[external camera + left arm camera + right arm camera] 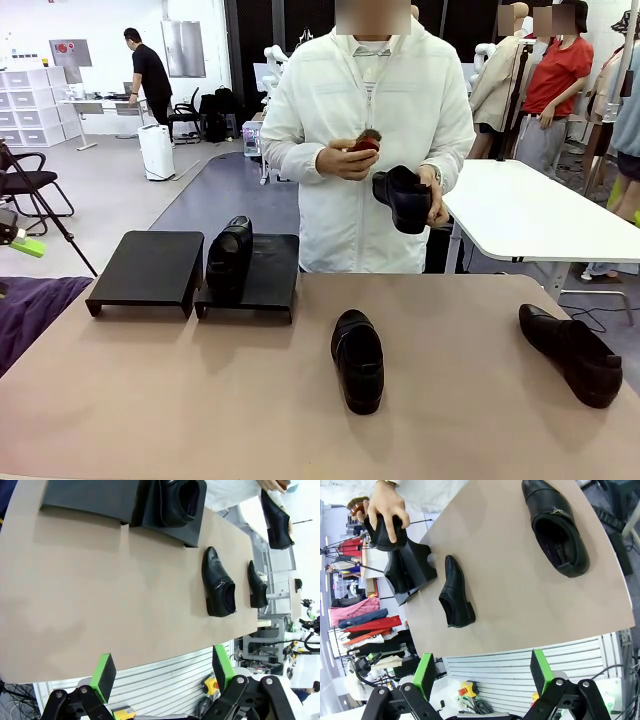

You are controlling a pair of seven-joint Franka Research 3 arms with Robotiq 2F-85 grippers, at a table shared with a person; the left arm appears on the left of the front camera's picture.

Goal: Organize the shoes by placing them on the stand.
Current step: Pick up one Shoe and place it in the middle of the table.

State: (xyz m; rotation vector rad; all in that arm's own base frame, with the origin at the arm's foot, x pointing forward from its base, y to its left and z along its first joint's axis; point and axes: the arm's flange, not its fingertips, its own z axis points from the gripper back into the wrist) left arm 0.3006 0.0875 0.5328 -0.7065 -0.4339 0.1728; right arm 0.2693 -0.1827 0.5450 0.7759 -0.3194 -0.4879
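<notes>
I see left tool [162, 672] wide open, nothing between pads, hanging off near edge of tabletop [100, 595]. Right tool [483, 672] same: jaws fully apart, empty. Middle shoe [358, 360] lies at tabletop centre. Right shoe [571, 354] lies near tabletop's right edge, well apart from it. Third shoe [229, 258] sits on right-hand stand [275, 275], by its left edge; left-hand stand [148, 268] just beside. Fourth shoe [403, 198] in person's hand [437, 205], beyond far edge.

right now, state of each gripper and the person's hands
left gripper: open, empty
right gripper: open, empty
person, one hand: holding a black shoe
person, other hand: holding a small reddish object, unclear what
</notes>
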